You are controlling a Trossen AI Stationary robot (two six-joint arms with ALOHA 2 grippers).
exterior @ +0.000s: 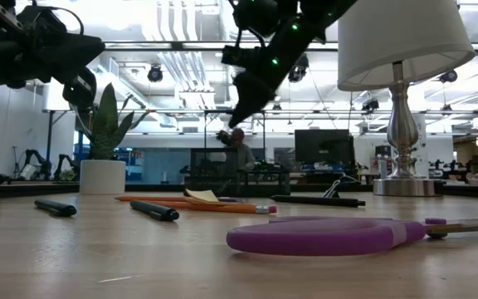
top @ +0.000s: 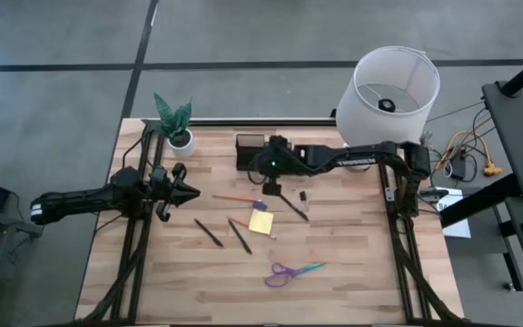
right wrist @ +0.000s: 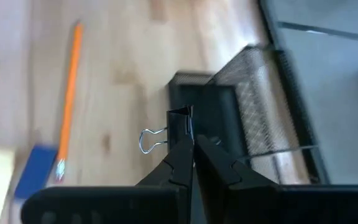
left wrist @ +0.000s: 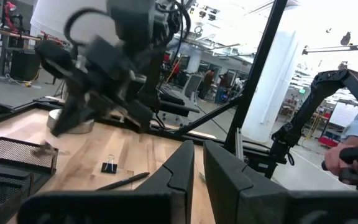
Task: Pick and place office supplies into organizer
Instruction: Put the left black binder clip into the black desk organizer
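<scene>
High view: wood table (top: 352,272), grey floor around; right pincer (right wrist: 191,144) grasps binder clip (right wrist: 166,132); left pincer (top: 189,193) clenched.

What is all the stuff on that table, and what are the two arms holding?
Pens: three, dark, mid-table.
Pencils: two, orange, left of the pad.
Pad: one, yellow, mid-table.
Scissors: one pair, purple and teal, near the front.
Loose clip: one, dark, right of the pad.
Organizer: one, black mesh, at the back.
Plant: one, green, white pot, back left.
Lamp: one, white shade, back right.
Left gripper: shut, empty, above the left side.
Right gripper: shut on a binder clip, by the organizer.
</scene>
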